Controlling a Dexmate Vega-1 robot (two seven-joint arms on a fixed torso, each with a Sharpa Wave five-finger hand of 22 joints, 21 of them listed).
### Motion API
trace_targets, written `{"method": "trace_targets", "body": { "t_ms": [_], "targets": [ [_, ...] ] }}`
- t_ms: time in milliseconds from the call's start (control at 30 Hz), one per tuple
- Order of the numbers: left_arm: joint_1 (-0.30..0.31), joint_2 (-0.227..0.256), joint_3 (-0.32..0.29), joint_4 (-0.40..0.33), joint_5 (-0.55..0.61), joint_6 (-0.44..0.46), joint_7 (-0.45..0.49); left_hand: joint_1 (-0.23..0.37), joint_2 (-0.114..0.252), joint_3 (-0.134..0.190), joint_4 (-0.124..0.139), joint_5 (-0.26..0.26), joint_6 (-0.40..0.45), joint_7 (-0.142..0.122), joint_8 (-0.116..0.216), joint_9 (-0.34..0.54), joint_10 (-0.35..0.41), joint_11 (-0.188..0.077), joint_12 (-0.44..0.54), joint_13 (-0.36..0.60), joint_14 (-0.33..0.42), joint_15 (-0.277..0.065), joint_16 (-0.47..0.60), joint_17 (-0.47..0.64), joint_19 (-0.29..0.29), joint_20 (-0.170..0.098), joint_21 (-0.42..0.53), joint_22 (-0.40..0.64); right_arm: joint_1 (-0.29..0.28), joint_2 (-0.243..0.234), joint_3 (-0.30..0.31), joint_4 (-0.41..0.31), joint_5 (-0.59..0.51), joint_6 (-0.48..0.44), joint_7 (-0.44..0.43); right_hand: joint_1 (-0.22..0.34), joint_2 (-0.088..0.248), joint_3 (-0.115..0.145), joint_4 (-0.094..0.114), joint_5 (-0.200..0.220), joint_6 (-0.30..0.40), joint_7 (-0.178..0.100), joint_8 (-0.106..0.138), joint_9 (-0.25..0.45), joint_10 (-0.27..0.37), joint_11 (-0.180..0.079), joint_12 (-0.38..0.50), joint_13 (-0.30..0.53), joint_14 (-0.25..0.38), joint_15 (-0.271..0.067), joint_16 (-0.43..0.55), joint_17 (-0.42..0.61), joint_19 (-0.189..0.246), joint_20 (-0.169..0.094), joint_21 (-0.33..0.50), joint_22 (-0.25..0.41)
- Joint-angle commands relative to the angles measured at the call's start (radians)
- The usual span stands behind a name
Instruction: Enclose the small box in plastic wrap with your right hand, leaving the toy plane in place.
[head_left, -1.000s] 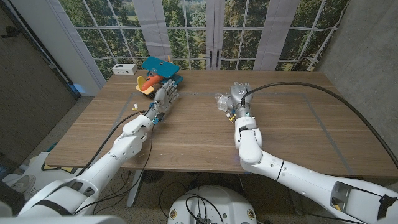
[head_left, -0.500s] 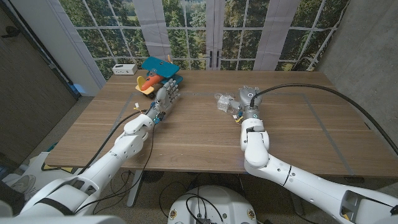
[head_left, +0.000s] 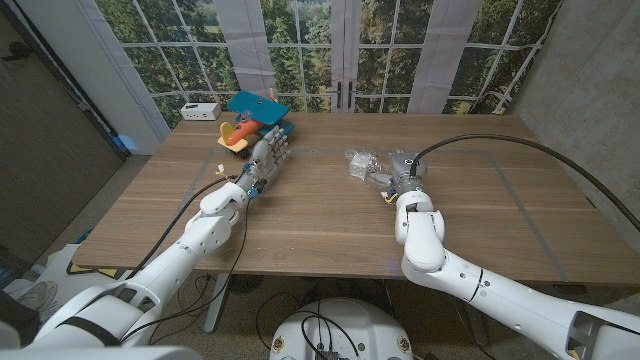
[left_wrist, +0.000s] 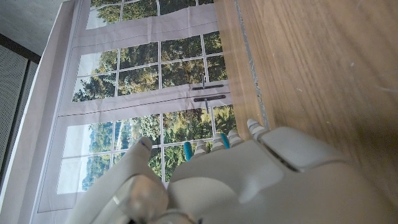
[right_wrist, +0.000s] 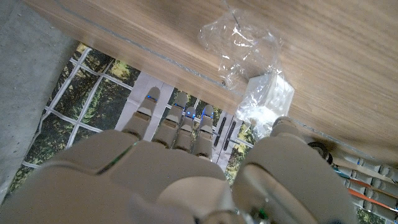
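At ten o'clock on the tabletop (head_left: 300, 215), the open left robot hand (head_left: 266, 158) waits beside the toy plane (head_left: 243, 130). At one o'clock, the right robot hand (head_left: 398, 172), fingers apart and empty, should fold the plastic wrap (right_wrist: 239, 40) snugly over the small box (right_wrist: 268, 95).

Soft, even indoor light; sharp frames, faint shadows, wide-angle edge distortion.

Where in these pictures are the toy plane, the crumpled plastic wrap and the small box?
toy plane (head_left: 240, 134): head view, on its orange body.
plastic wrap (right_wrist: 239, 40): right wrist view, middle of the clear crumpled sheet.
small box (right_wrist: 268, 94): right wrist view, on its pale top face.
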Motion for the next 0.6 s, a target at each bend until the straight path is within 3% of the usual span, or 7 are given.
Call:
{"method": "trace_targets", "body": {
  "t_ms": [33, 167, 267, 433, 600],
  "targets": [
    [0.001, 0.003, 0.001, -0.010, 0.002, 0.002, 0.003, 0.011, -0.001, 0.001, -0.003, -0.002, -0.110, -0.006, -0.001, 0.003, -0.162, 0.005, 0.007, 0.005, -0.151, 0.004, 0.000, 0.003, -0.026, 0.006, -0.002, 0.004, 0.043, -0.029, -0.042, 0.017, -0.130, -0.014, 0.273, 0.023, -0.015, 0.000, -0.016, 0.014, -0.042, -0.011, 0.000, 0.001, -0.026, -0.002, -0.001, 0.003, -0.025, -0.011, -0.006, 0.000, -0.017, 0.001, -0.007, 0.003],
    [0.004, 0.005, 0.000, -0.015, 0.002, 0.003, 0.006, 0.011, -0.001, 0.001, -0.003, -0.002, -0.109, -0.006, -0.001, 0.003, -0.162, 0.007, 0.007, 0.005, -0.151, 0.004, 0.000, 0.003, -0.025, 0.005, -0.002, 0.004, 0.053, -0.021, -0.039, 0.045, -0.192, 0.010, 0.374, 0.037, -0.026, -0.006, -0.030, 0.023, -0.087, -0.009, 0.000, 0.001, -0.059, -0.008, -0.002, 0.004, -0.054, -0.010, -0.010, -0.003, -0.034, 0.004, -0.013, 0.004],
    [0.006, 0.004, -0.003, -0.017, 0.000, 0.000, 0.007, 0.011, -0.002, 0.001, -0.003, -0.002, -0.109, -0.007, -0.001, 0.003, -0.162, 0.006, 0.007, 0.005, -0.151, 0.003, 0.000, 0.004, -0.024, 0.005, -0.001, 0.004, 0.056, -0.006, -0.029, 0.072, -0.233, 0.031, 0.443, 0.028, -0.046, -0.024, -0.032, 0.031, -0.137, -0.002, 0.001, 0.000, -0.100, -0.001, -0.003, 0.003, -0.099, 0.006, -0.017, -0.004, -0.072, 0.016, -0.027, 0.004],
    [0.009, 0.008, -0.004, -0.025, 0.000, 0.004, 0.013, 0.010, -0.002, 0.000, -0.002, -0.002, -0.108, -0.007, -0.001, 0.003, -0.161, 0.008, 0.008, 0.005, -0.150, 0.004, 0.000, 0.004, -0.023, 0.005, -0.001, 0.004, 0.032, 0.017, 0.006, 0.103, -0.265, 0.069, 0.444, 0.037, -0.047, -0.027, -0.038, 0.039, -0.148, -0.002, 0.007, 0.000, -0.110, -0.003, 0.001, 0.003, -0.109, 0.008, -0.014, -0.005, -0.086, 0.020, -0.030, 0.005],
    [0.010, 0.007, -0.005, -0.024, -0.002, 0.001, 0.014, 0.009, -0.003, -0.001, -0.002, -0.002, -0.107, -0.007, 0.000, 0.003, -0.159, 0.009, 0.009, 0.005, -0.148, 0.004, 0.001, 0.004, -0.023, 0.005, -0.001, 0.004, 0.004, 0.032, 0.060, 0.117, -0.217, 0.103, 0.401, 0.067, -0.028, -0.016, -0.050, 0.053, -0.115, -0.013, 0.027, -0.001, -0.088, -0.007, 0.016, 0.002, -0.094, 0.001, 0.000, -0.007, -0.077, 0.018, -0.024, 0.006]
  ]
}}
